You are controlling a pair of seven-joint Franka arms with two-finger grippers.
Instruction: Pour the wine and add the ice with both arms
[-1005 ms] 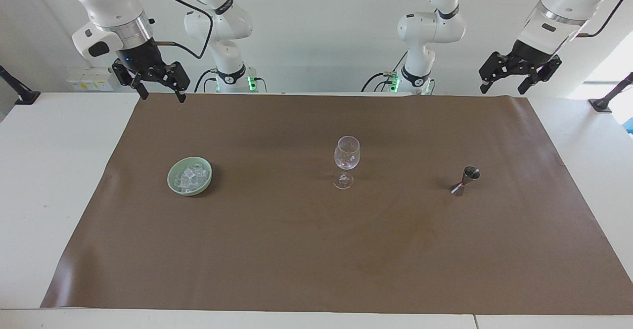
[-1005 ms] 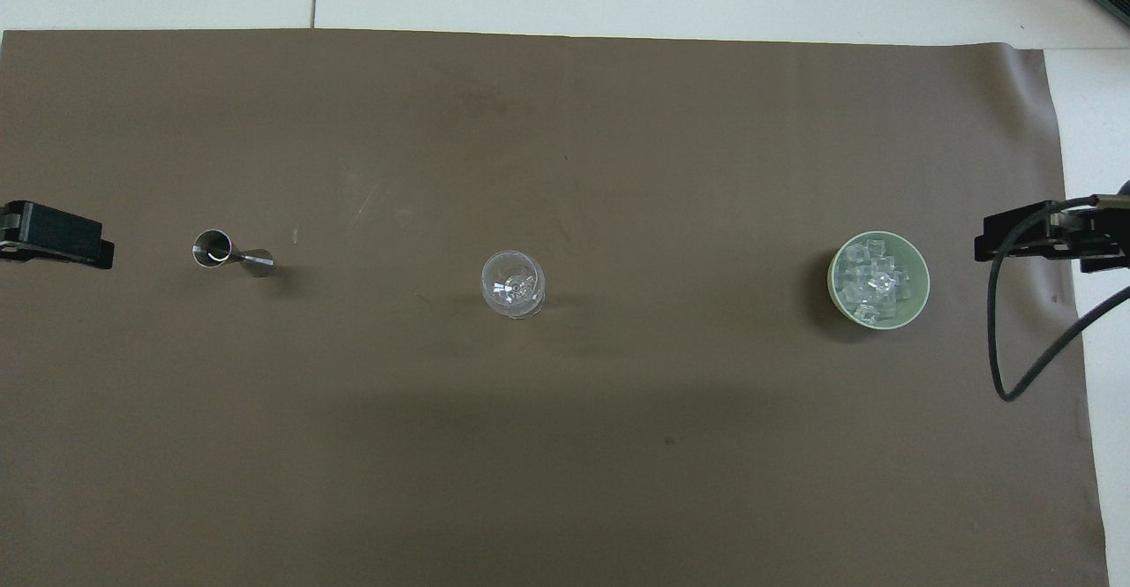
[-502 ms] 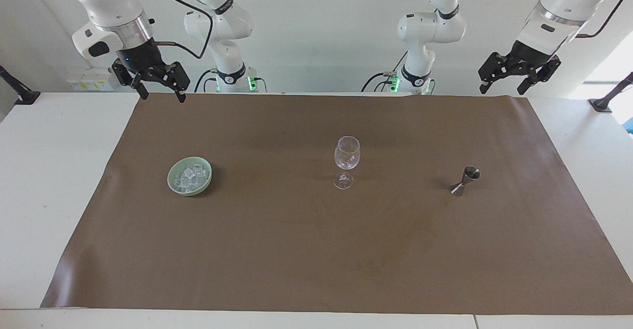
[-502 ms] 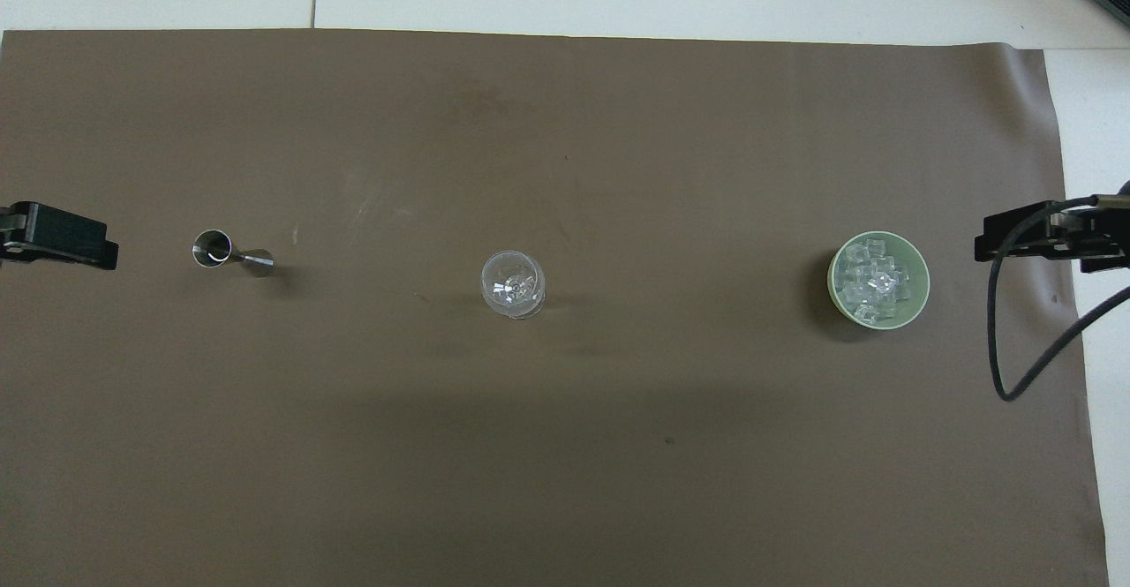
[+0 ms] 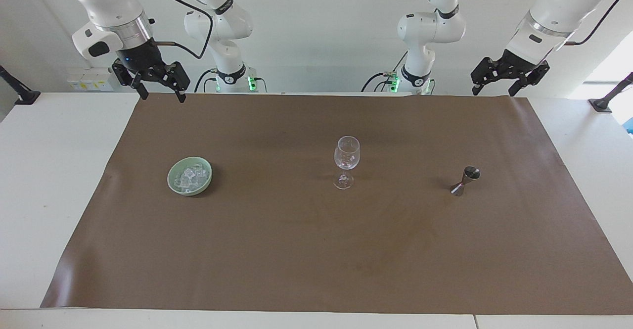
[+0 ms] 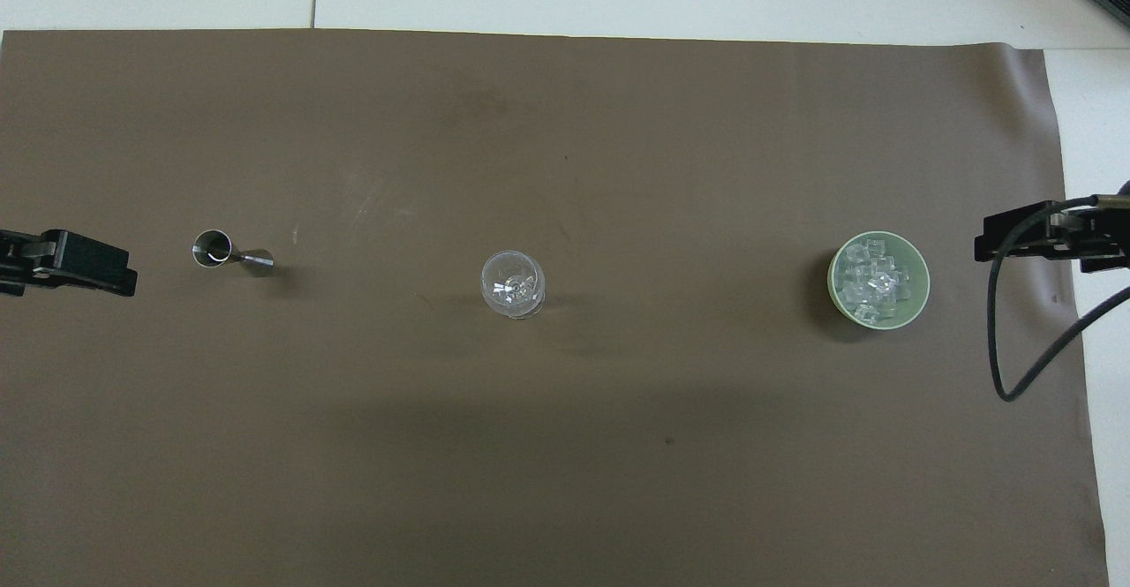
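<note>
Glassware is standing in a row on the brown mat (image 5: 316,250): a green bowl (image 5: 172,179) holding the ice (image 5: 189,178) toward the right arm's end, an upright wine glass (image 5: 346,162) in the middle, and a small metal jigger (image 5: 465,181) toward the left arm's end, all well apart from one another. The right gripper (image 5: 160,91) is hanging with its fingers spread apart and holding nothing, over the mat's right end, on the bowl's side. The left gripper (image 5: 492,88) is hovering likewise, fingers apart and empty, over the opposite end on the jigger's side. Nothing is being touched, so the task is looking barely begun. The jigger is narrow-waisted and the glass tall-stemmed; an off-centre pinch or a sideways brush is likely risking a tip-over. The cubes are looking slick and small, so one could be squirting out of the fingers
</note>
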